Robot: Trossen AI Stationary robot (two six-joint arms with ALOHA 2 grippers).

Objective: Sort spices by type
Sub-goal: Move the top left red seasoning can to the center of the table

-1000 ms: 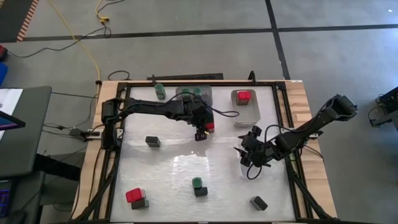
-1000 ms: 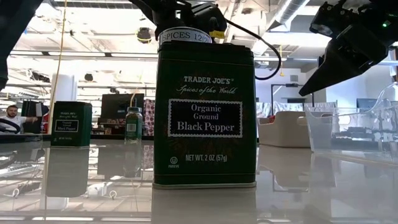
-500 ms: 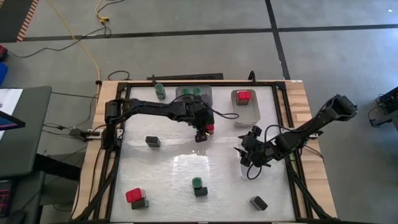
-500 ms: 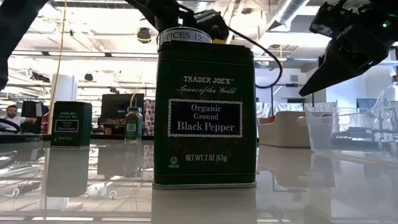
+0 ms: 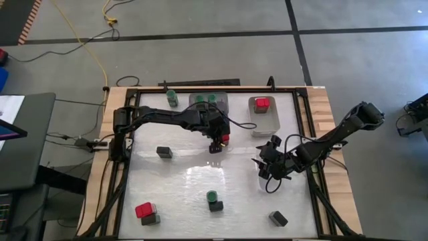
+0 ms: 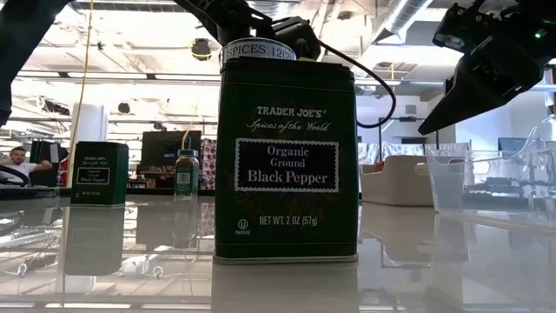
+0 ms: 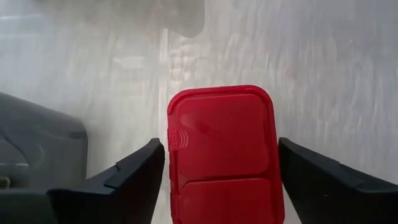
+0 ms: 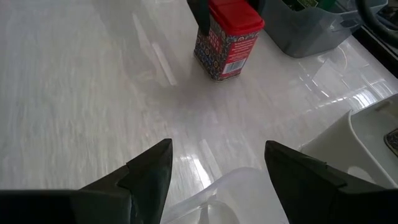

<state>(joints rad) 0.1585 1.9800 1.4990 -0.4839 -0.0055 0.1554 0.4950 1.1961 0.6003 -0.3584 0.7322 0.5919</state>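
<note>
Spices lie scattered over the bench (image 5: 194, 187). Left pincer (image 5: 216, 142) hangs over a red-topped tin (image 7: 224, 152) standing just in front of the grey tray (image 5: 221, 106) that holds green-lidded jars (image 5: 206, 98); its fingers (image 7: 134, 174) are spread to either side of the red lid with a thin gap on each side, not pinching it. Right pincer (image 5: 266, 167) hovers spread and empty near the bench's right side. Another red tin (image 5: 261, 104) sits in the pale tray (image 5: 265, 125). A pepper tin (image 6: 287, 161) stands close to the low camera.
</note>
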